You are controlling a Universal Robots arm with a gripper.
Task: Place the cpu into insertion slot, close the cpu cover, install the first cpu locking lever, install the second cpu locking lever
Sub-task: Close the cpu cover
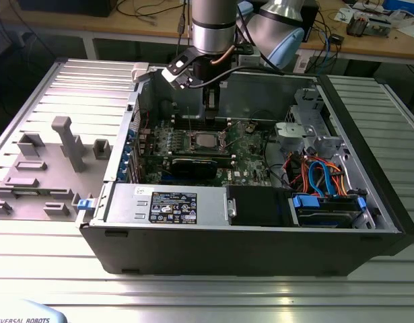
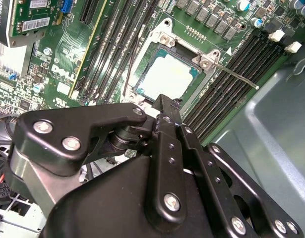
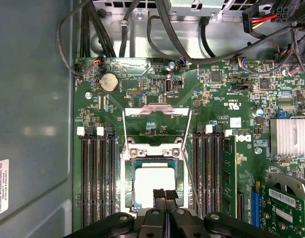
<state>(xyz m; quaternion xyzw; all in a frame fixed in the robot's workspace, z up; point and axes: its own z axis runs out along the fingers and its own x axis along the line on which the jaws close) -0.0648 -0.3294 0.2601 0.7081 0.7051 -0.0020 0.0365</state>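
Hovering over the cpu (image 3: 153, 181), your gripper (image 3: 165, 194) is pinched shut and empty, since it already sits in the insertion slot (image 3: 128, 171).

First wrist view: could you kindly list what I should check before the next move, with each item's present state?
1. cpu seated in the insertion slot: ok.
2. cpu cover lying down around the cpu: not ok; it is still swung open.
3. Locking lever latched: not ok; it sticks out free beside the slot.
4. gripper shut, holding nothing, poised over the cpu's edge: ok.
5. gripper touching the cpu cover: cannot tell.
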